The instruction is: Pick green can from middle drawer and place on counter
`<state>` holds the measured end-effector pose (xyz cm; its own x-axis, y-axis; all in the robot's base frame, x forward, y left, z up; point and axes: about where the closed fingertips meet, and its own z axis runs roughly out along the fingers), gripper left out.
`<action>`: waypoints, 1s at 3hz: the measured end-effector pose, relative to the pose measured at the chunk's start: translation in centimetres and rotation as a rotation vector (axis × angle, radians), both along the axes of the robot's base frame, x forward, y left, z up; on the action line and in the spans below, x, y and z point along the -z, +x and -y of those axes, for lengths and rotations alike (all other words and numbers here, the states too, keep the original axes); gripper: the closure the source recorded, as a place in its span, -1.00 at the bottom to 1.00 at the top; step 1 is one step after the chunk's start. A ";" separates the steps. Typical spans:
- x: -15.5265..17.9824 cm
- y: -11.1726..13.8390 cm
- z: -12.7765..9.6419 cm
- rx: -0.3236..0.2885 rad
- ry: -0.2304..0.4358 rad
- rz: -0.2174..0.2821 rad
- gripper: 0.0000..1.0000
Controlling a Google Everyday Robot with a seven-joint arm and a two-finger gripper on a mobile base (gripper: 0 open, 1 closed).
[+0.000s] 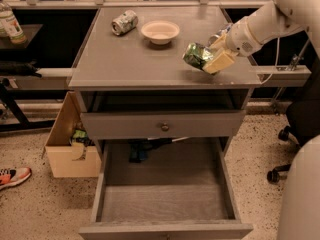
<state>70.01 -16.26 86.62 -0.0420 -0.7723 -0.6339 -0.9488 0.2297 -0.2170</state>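
The green can (pixel 197 55), shiny green with pale patches, is held on its side in my gripper (pixel 207 59) just above the right part of the counter (pixel 125 59). The gripper's cream fingers (pixel 219 62) are shut on the can, and the white arm comes in from the upper right. The middle drawer (pixel 165 204) stands pulled open at the bottom, its grey floor bare.
A white-silver can (pixel 124 22) lies at the counter's back left and a white bowl (pixel 160 31) stands at the back middle. A drawer front with a brass knob (pixel 164 127) sits above the open drawer. A cardboard box (pixel 70 144) is on the floor at left; an office chair base (pixel 285 154) at right.
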 end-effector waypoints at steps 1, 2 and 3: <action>0.9 1.2 0.0 0.028 -0.025 -0.035 0.70; 1.2 2.1 -0.1 0.042 -0.042 -0.050 0.24; 1.1 2.7 -0.2 0.046 -0.050 -0.054 -0.23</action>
<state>72.71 -16.07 85.49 -0.1111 -0.7993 -0.5906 -0.9481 0.2633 -0.1780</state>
